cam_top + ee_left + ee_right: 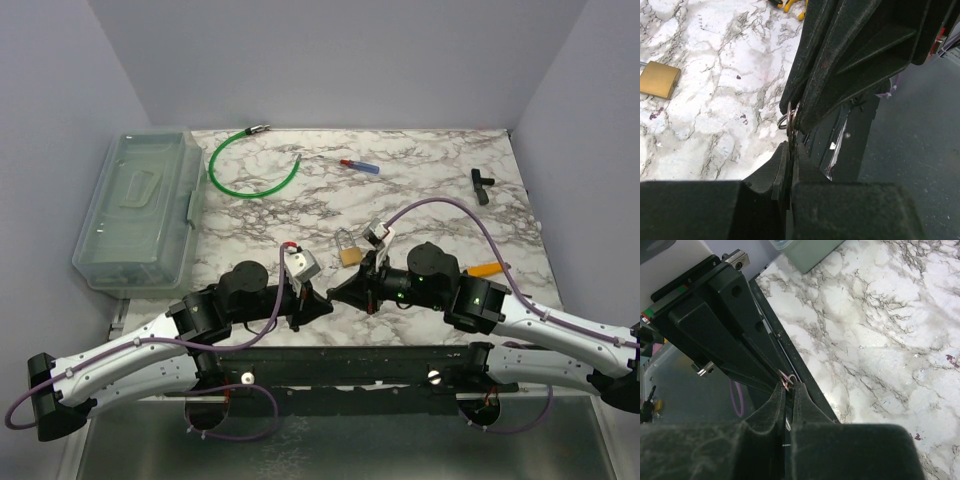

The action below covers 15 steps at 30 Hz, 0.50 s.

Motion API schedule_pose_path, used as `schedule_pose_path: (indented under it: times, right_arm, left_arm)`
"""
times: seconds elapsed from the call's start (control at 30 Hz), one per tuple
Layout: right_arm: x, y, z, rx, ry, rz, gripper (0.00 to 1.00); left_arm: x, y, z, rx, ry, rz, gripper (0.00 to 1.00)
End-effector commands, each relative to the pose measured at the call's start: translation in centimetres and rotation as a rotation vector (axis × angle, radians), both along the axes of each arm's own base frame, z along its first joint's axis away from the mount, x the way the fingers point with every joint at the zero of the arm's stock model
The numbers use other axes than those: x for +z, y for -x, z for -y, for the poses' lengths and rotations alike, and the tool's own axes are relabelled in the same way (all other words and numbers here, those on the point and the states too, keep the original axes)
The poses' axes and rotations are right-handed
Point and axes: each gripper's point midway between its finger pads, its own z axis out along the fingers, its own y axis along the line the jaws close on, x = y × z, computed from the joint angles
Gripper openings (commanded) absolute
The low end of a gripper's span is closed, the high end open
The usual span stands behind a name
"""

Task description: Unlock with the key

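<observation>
A brass padlock [350, 252] lies on the marble table [430, 160], just beyond the two grippers; the left wrist view has this padlock [659, 79] at its left edge. My left gripper [322, 303] and right gripper [342, 291] meet tip to tip near the table's front edge. Between them is the key [786, 120], a thin metal piece with a small wire ring. The left gripper [791, 145] is shut on it from one side. On the other side the right gripper [789, 386] is shut on the ring end of the key [788, 378]. Most of the key is hidden by the fingers.
A clear plastic box [140, 205] stands at the left. A green cable loop [250, 165], a red and blue stick [360, 166] and a black T-piece [482, 184] lie at the back. An orange object [484, 268] lies beside the right arm.
</observation>
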Motion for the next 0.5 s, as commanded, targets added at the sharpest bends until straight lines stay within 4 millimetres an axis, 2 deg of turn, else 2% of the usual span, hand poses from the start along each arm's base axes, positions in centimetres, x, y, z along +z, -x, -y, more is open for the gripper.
schedule_pose_path:
  times: [0.0,0.07,0.13,0.2,0.27,0.3,0.37,0.47]
  right_arm:
    - [0.3,0.7,-0.8,0.06,-0.009,0.011,0.0]
    - [0.3,0.6,-0.7,0.06,-0.013,0.019,0.0]
    - [0.5,0.5,-0.5,0.049,-0.016,0.026,0.0]
    - [0.7,0.6,-0.3,0.046,-0.024,0.034,0.0]
    - [0.8,0.8,-0.1,0.053,-0.029,0.038,0.0]
    - [0.8,0.8,0.0,0.055,-0.03,0.039,0.0]
    - [0.8,1.0,0.1,0.058,-0.028,0.038,0.0]
    - [0.8,1.1,0.5,0.058,-0.023,0.038,0.0]
  left_arm:
    - [2.0,0.4,0.5,-0.045,0.044,0.047,0.0]
    - [2.2,0.5,0.4,-0.051,0.046,0.058,0.03]
    - [2.4,0.7,0.3,-0.062,0.048,0.069,0.24]
    - [2.6,0.8,0.0,-0.065,0.048,0.081,0.53]
    - [2.7,0.9,-0.4,-0.065,0.044,0.094,0.7]
    - [2.8,0.8,-0.5,-0.062,0.044,0.1,0.75]
    - [2.8,0.7,-0.9,-0.056,0.039,0.123,0.77]
    - [3.2,0.5,-1.6,-0.034,0.045,0.153,0.71]
